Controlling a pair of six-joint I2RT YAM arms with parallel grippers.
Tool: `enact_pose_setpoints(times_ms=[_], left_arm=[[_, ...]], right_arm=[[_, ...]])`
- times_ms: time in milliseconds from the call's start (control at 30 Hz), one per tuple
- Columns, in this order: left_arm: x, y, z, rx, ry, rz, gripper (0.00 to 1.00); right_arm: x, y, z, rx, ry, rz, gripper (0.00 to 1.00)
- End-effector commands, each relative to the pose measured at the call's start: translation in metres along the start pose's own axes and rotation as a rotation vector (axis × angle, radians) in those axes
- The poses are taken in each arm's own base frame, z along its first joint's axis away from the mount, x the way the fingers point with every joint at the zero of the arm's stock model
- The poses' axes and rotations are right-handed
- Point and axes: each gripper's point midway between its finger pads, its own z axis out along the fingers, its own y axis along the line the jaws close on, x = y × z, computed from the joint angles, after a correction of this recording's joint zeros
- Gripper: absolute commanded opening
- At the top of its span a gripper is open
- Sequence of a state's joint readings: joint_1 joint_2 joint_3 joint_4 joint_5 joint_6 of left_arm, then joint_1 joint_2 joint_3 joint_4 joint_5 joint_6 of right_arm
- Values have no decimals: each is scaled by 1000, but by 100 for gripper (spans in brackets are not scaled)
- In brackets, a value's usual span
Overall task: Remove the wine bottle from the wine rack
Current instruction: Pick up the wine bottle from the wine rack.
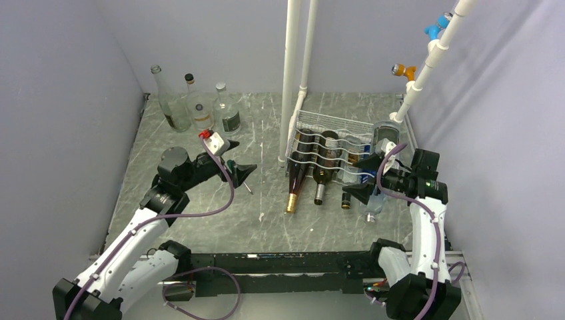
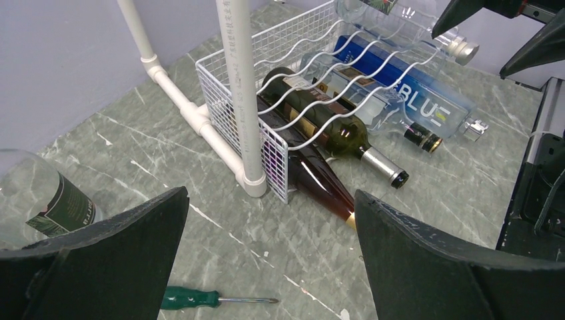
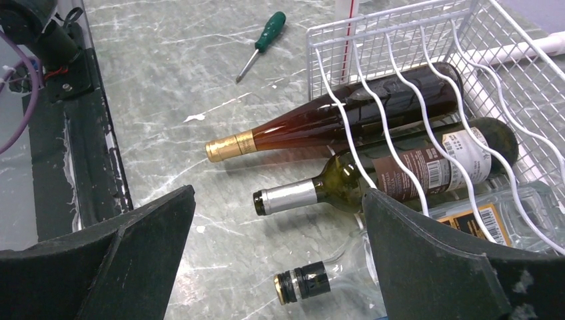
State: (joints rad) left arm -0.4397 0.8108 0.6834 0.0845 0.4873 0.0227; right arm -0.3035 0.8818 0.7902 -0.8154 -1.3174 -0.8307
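Right gripper hangs wide open by the bottle necks, holding nothing. The wine rack sits toward the desk's far right corner. The amber wine bottle lies in its leftmost slot, neck toward the near edge. Left gripper is spread wide too and empty, left of centre, with a green-handled screwdriver just beside it.

In the white, wavy wine rack you see a brown bottle with a gold top, a dark green bottle with a silver top and a clear bottle with a blue label, on a grey table streaked white.
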Motion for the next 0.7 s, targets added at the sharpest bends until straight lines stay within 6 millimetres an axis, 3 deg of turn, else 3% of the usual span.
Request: enact_pose_setpoints(times_ms=[0, 267, 667], left_arm=[[-29, -7, -3, 29, -67, 24, 100], [-29, -8, -3, 28, -66, 27, 100], [-30, -7, -5, 19, -68, 29, 100]], right_arm=[[-21, 1, -3, -7, -48, -80, 100], [-21, 3, -9, 35, -1, -92, 100], [-55, 0, -28, 158, 104, 28, 100]])
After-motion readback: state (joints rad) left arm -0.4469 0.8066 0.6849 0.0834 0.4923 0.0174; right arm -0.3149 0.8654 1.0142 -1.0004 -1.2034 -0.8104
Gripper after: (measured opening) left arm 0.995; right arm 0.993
